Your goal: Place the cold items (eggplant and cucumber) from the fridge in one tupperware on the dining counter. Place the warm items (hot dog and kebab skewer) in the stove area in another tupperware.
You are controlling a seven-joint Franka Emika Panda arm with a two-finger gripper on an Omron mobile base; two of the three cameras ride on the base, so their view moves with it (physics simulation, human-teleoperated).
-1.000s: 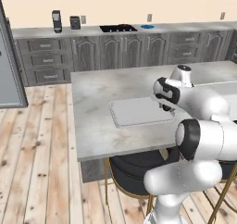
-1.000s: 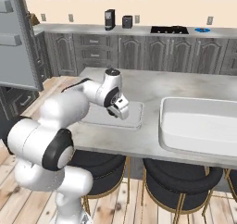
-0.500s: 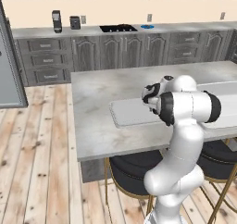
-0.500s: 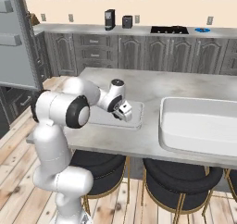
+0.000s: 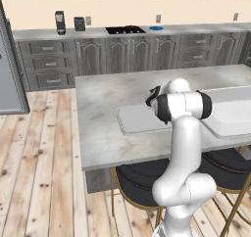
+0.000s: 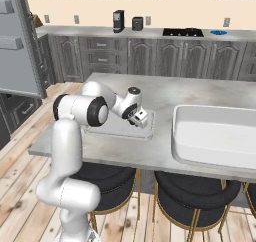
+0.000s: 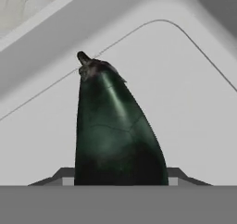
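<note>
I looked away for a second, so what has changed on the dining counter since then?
The arm folded in and upright, bringing the gripper lower over the small tupperware, still holding the eggplant. The large tupperware and counter stayed put.

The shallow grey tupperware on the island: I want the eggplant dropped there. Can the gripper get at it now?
Probably yes: the gripper, shut on the dark green eggplant, hangs right over the shallow grey tupperware, with nothing between them.
</note>
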